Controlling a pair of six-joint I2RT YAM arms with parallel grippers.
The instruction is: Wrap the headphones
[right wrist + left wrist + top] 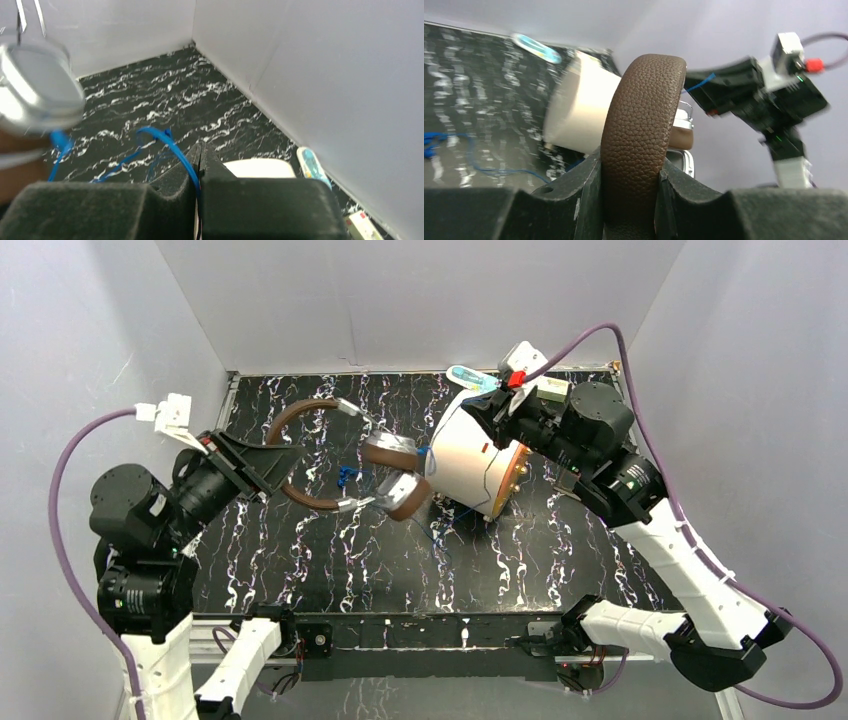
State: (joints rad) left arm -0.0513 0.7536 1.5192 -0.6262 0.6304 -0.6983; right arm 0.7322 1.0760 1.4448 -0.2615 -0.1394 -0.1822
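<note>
Headphones [405, 496], brown/silver: L hand [280, 466] tight on band [639, 125], R hand [199, 156] tight on blue cable [170, 143]

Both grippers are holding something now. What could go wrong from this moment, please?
The right gripper is shut on the thin blue cable; pulling hard may strain it where it joins the brown over-ear headphones.
Slack cable loops on the black marbled table might tangle.
The large cream cylinder lies beside the ear cups; it could be knocked when the left gripper, clamped on the padded headband, moves.
</note>
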